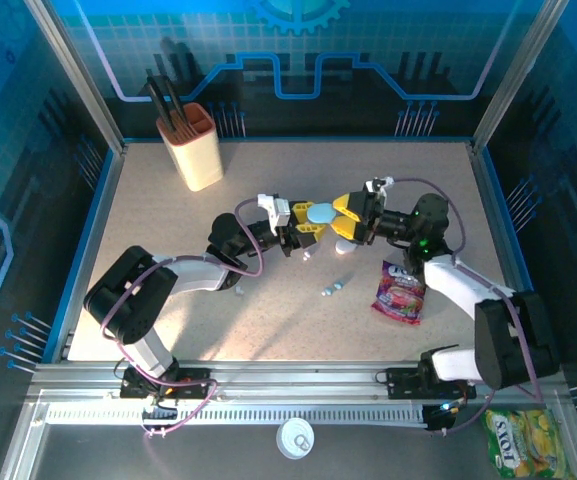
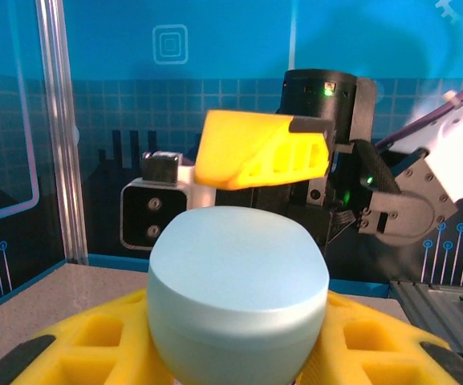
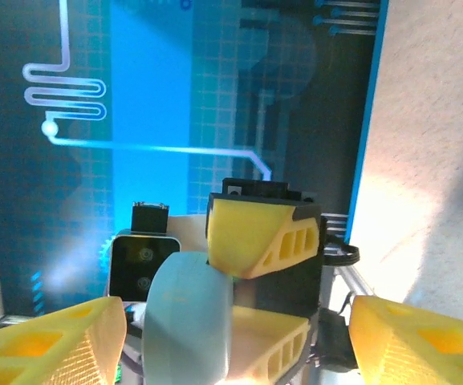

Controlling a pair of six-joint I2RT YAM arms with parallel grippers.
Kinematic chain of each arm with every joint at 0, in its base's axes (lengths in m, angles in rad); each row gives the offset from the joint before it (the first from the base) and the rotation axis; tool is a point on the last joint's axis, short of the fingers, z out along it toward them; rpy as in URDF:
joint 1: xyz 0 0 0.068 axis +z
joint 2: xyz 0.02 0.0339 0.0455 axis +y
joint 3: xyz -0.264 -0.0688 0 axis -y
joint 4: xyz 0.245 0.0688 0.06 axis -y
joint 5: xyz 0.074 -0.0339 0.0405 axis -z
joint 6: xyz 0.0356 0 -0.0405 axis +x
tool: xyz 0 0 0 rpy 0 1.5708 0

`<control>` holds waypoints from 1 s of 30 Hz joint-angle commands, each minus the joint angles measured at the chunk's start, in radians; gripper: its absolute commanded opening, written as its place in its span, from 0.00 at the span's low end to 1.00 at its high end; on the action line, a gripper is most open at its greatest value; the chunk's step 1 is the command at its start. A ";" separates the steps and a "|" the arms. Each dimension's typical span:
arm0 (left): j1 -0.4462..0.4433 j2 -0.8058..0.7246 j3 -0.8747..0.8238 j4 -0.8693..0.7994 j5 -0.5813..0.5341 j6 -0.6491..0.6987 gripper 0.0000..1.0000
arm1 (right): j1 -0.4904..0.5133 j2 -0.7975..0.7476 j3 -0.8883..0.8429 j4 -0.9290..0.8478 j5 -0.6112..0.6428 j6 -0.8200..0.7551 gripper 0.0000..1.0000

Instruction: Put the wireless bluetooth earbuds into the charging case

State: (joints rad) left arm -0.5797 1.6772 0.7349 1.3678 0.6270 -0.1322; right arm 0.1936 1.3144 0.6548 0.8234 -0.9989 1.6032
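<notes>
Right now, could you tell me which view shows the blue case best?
The left wrist view: the case sits large and close at centre. The top view shows the case as a small oval; the right wrist view shows the case edge-on.

I see pale-blue charging case (image 2: 239, 297) gripped in left gripper (image 2: 231, 357), yellow fingers (image 2: 79, 345) either side; right gripper finger (image 2: 259, 152) just above it, green light (image 2: 325, 91) glowing behind.

I get bright overhead light on the tabletop (image 1: 168, 240), with soft shadows mid-frame. In the right wrist view the tabletop glares white at right. In the left wrist view the charging case (image 2: 239, 289) looks slightly soft.
</notes>
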 commanded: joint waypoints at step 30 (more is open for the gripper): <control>0.040 -0.192 -0.219 -0.104 0.153 0.022 0.34 | 0.535 -0.222 0.395 -1.196 0.976 -2.023 1.00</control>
State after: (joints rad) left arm -0.5457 1.5112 0.5308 1.2610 0.7433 -0.1291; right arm 0.7155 1.0794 1.0103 -0.3649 -0.1188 -0.3580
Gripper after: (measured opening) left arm 0.357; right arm 0.999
